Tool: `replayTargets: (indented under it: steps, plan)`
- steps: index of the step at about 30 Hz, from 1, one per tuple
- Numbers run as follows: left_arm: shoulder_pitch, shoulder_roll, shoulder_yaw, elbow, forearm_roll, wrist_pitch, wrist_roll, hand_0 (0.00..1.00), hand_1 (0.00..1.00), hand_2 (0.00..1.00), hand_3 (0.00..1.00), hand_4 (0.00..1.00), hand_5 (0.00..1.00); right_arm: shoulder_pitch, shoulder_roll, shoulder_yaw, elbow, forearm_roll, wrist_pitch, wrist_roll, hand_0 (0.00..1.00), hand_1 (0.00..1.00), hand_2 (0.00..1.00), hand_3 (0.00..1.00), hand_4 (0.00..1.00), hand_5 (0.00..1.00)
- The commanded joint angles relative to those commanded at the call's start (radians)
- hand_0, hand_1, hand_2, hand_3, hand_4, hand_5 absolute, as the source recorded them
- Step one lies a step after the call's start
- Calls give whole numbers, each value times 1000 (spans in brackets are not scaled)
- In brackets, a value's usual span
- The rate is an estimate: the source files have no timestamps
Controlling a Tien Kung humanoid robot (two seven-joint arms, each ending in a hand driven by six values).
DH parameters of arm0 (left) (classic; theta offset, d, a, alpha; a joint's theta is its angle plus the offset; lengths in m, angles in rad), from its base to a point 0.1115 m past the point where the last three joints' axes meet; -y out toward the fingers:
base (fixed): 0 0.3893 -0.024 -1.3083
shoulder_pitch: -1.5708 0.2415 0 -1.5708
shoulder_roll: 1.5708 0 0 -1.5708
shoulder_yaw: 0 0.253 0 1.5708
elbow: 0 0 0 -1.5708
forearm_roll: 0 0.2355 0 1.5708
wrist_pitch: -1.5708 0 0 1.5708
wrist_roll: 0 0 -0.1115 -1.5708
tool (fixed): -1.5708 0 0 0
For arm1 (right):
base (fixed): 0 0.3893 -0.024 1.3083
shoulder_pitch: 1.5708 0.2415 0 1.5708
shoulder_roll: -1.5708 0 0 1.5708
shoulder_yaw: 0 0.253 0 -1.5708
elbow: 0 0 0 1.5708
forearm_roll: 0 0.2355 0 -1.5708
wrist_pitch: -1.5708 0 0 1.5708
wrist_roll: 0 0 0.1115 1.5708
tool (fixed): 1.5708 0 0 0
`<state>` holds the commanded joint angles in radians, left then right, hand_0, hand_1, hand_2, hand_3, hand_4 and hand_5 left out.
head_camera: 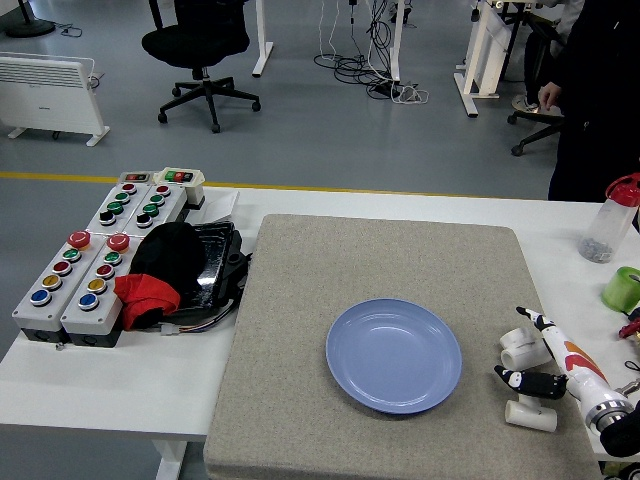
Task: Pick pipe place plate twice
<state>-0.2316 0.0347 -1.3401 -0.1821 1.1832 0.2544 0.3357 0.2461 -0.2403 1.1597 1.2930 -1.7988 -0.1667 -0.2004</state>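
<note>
A blue plate [393,355] lies empty on the grey mat [380,260]. Two white pipe fittings lie on the mat to its right: one [523,349] farther back, one [531,412] nearer the front edge. My right hand [535,360] comes in from the lower right, fingers spread, between and over the two fittings. One finger reaches past the far fitting and the thumb lies just above the near one. It holds nothing. My left arm is out of view.
Button boxes [85,270] and a black tray with black and red cloth [165,270] sit at the left. A clear bottle with a red cap [612,220] and a green cup [623,288] stand at the right edge. A person [595,90] stands beyond the far right corner.
</note>
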Motion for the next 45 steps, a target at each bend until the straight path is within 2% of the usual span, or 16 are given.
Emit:
replayTargets:
  steps: [1,2,5,8,9,14,15,16,20,21,26,27,34,39,45]
  plan:
    - [1,0,-1,0,2,0,1,709,741,716,655,398,998,4,1,-7,-8,2,-11,2,958,920,997,922,827,388]
    - [2,-1,-2,-1,5,-1,3,708,741,717,655,399,998,9,2,-14,-17,7,-28,10,823,822,919,851,807,384]
    - [4,-1,-5,-2,12,-2,7,708,741,717,655,399,998,17,4,-21,-29,9,-58,19,823,822,919,851,807,384]
    - [5,-2,-5,-2,15,-3,11,708,741,717,655,399,998,25,3,-27,-39,0,-58,6,823,822,919,851,807,384]
    - [6,-2,-5,-3,16,-3,11,708,741,718,655,399,998,26,3,-28,-40,-1,-57,4,693,726,799,795,744,328]
    - [8,-2,-6,-3,16,-2,12,708,741,718,655,399,998,29,1,-35,-45,-19,-53,-24,693,726,799,795,744,328]
    - [9,-2,-5,-3,18,-3,12,709,741,717,655,399,998,30,0,-37,-48,-26,-44,-35,597,660,738,768,705,303]
    - [9,-2,-5,-3,18,-3,12,709,741,717,655,399,998,30,0,-38,-49,-28,-44,-38,597,660,738,768,705,303]
    - [9,-1,-5,-2,16,-4,11,709,741,717,655,399,998,31,0,-43,-52,-30,-72,-39,597,660,738,768,705,303]
    - [8,-1,-4,-2,15,-4,11,709,741,717,655,398,998,32,0,-46,-52,-28,-84,-31,442,547,653,719,594,232]
    - [4,0,0,-2,7,-4,9,709,741,717,655,398,998,34,0,-48,-49,-20,-124,-5,442,547,653,719,594,232]
    - [3,0,1,-2,5,-4,9,709,741,718,655,399,998,35,0,-47,-47,-17,-130,-1,351,470,607,692,557,215]
    - [-1,-1,4,-1,-1,-3,8,709,741,719,655,399,998,38,-6,-43,-11,10,-162,19,335,453,587,676,536,202]
    - [-4,0,2,-1,1,-4,9,709,741,719,655,399,998,43,-12,-59,53,30,-177,24,334,453,585,670,529,198]
    - [-5,0,4,-2,-3,-3,10,708,741,719,655,399,998,71,-16,-143,137,67,-195,59,340,460,577,660,532,204]
